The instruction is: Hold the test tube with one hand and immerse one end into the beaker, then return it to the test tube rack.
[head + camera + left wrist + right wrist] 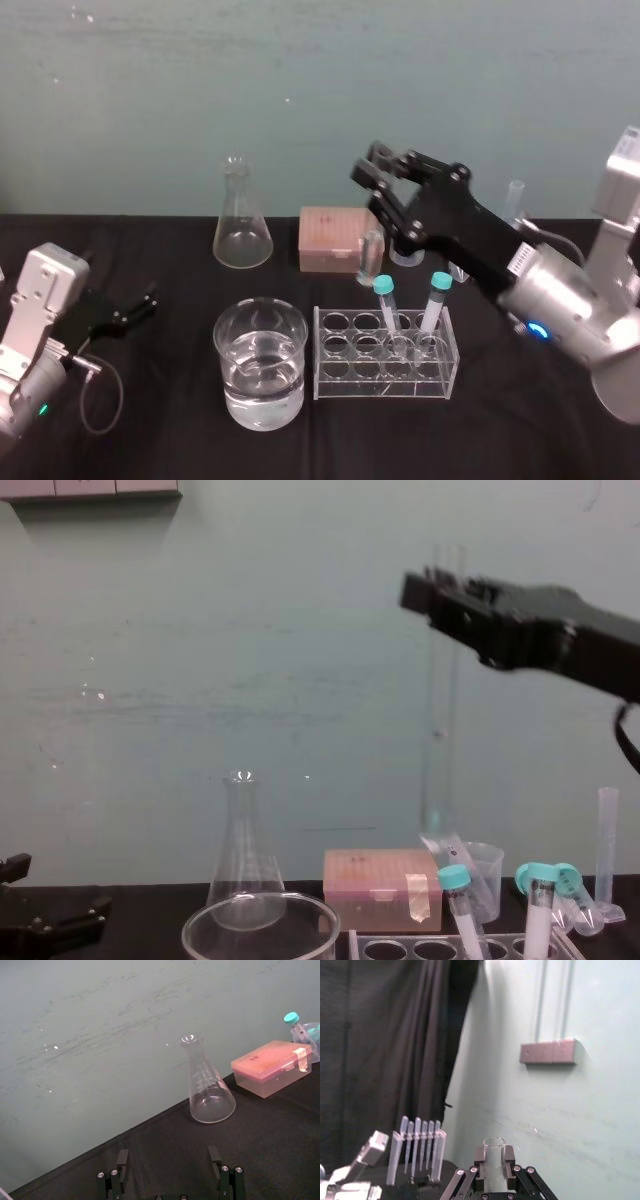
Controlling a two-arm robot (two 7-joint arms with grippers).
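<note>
Head view gives us a bench draped in matte black cloth. Above its right half reaches the right hand, long, black and angular on a fat silver cylinder with a glowing blue ring. Its fingers are clamped on the test tube near the open top. We see that slim, clear glass tube hanging upright in the air, its lower end just above the right end of the pink box and well apart from the beaker.

That beaker is broad, round and thick-rimmed, and partly filled with clear liquid. It stands just left of the test tube rack, a pale translucent block with round holes in its top plate. Two teal-capped tubes lean in the rack's back row. A conical, narrow-necked glass flask stands behind the beaker.

The small black left hand sits low at the bench's left edge, its fingers apart.
</note>
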